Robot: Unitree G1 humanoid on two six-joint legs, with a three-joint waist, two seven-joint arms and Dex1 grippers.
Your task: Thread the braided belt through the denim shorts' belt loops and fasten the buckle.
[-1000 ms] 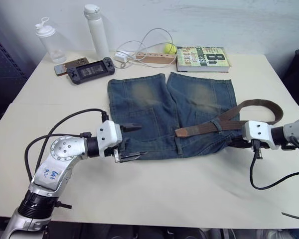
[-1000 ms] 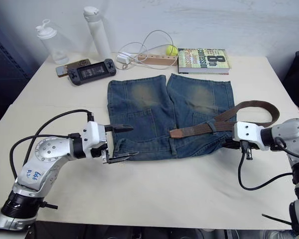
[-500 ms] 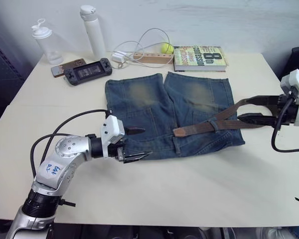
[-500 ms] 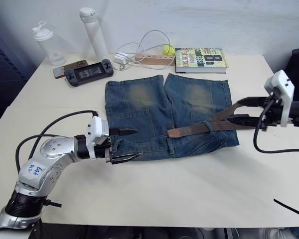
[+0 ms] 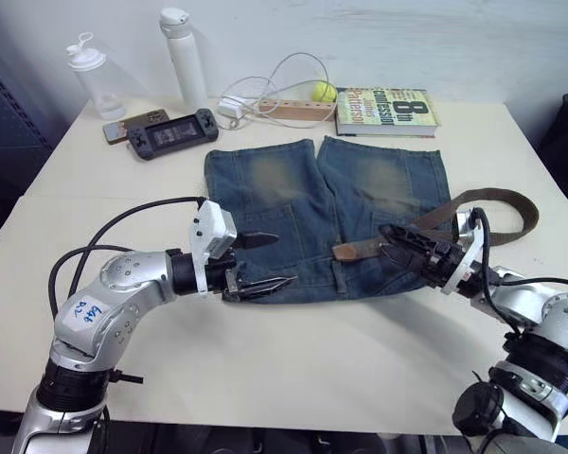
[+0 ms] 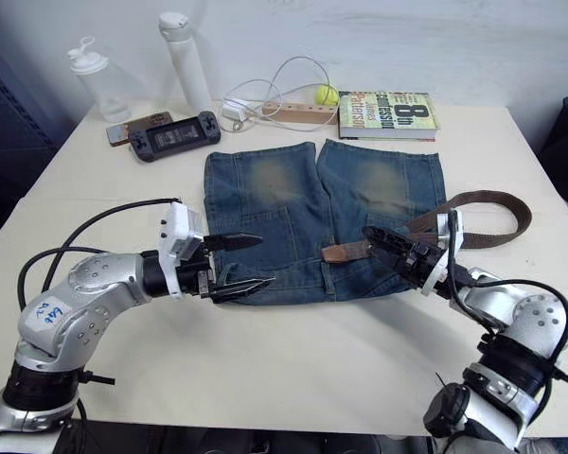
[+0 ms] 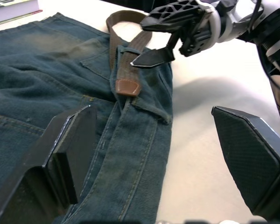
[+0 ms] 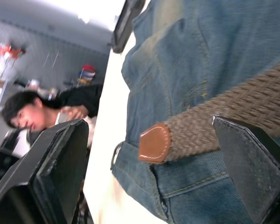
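Note:
The denim shorts lie flat on the table, waistband toward me. The braided belt curves off their right side, passes under one of the belt loops and ends in a tan tip on the waistband. The buckle is hidden. My right gripper is open and low over the belt, its fingers pointing at the tan tip from the right. My left gripper is open over the waistband left of the tip, holding nothing.
Along the far edge stand a clear bottle and a white bottle. Beside them lie a game console, a power strip with a white cable and a yellow ball, and a book. A person is near the table.
My right gripper went from the shorts' right edge out to the table's right side, open, and is now low over the belt near the tan tip. The left gripper edged right.

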